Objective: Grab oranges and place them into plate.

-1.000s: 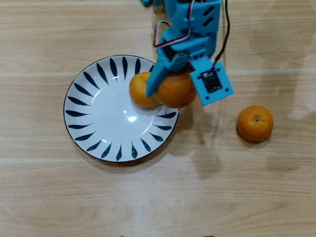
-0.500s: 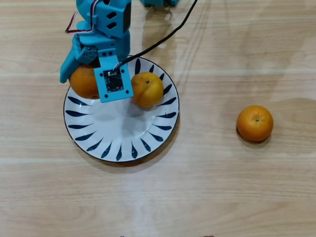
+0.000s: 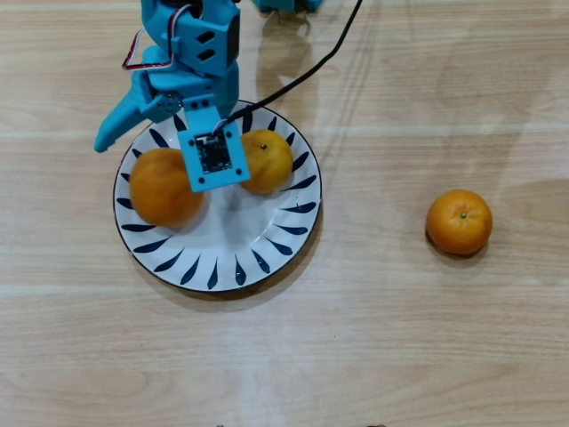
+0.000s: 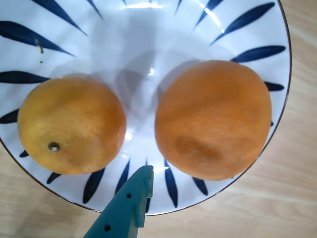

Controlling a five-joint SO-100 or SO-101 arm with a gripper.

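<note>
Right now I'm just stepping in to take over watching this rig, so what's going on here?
A blue robot arm is moving oranges onto a plate. Two are on it: a larger orange just under the arm and a smaller orange beside it, with a gap between them in the wrist view. The pincer is open above the plate, holding nothing. A third orange sits on the wooden table, off to the right in the overhead view.

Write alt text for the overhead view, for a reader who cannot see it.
Two oranges, a larger one and a smaller one, lie in a white plate with blue leaf strokes, under the blue gripper, which is open. A third orange sits alone on the wooden table to the right.
</note>
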